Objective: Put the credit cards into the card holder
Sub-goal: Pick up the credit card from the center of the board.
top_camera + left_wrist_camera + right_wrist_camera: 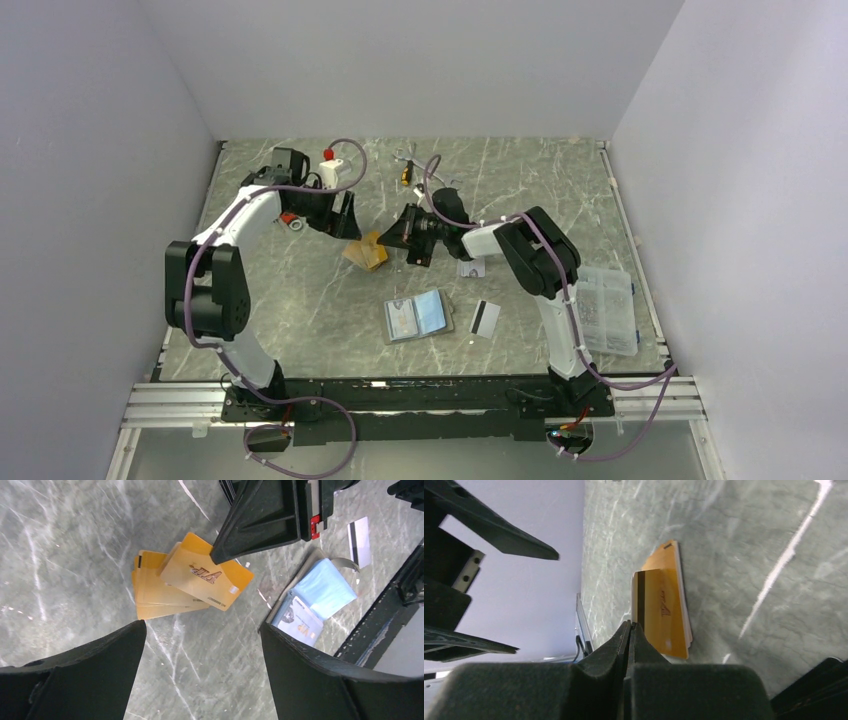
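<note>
Several orange credit cards [155,587] lie fanned in a loose stack on the marble table [300,300]. My right gripper [630,626] is shut on the edge of the top orange card [207,575], which sits tilted over the stack; its black stripe shows in the right wrist view. My left gripper [202,650] hangs open above the stack, nothing between its fingers. The card holder [418,315] lies open, blue-grey inside, with a card in one pocket. A white card with a black stripe [485,318] lies to its right.
Another pale card [470,267] lies under the right forearm. A clear plastic box [605,308] stands at the right edge. Small tools [405,165] sit at the back. The two grippers are close together over the stack.
</note>
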Available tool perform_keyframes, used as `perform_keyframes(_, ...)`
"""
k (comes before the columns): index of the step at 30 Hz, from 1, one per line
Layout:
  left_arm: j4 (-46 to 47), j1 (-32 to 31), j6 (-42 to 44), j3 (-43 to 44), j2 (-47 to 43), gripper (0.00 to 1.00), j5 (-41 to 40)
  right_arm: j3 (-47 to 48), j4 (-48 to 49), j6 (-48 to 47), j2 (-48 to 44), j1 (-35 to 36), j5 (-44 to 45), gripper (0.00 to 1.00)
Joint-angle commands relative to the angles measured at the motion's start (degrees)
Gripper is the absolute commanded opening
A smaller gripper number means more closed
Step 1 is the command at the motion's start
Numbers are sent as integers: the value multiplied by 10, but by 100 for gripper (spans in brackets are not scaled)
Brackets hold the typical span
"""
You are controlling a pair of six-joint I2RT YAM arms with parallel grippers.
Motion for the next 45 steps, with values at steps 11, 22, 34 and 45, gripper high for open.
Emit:
perform_keyframes(11,82,37,-64,-74,-33,99,128,-7,64,5,-71,-3,-13,0)
perform_keyframes(22,81,42,-43,-98,-86,99,234,-66,85,13,-155,-3,-4,0)
perform_keyframes(34,7,42,33,-117,-167,73,163,-83,-516,-273,-416,47,239,0)
perform_keyframes(45,-19,41,63,-128,-211,65,104,-156,-743,-270,-540,97,441,0)
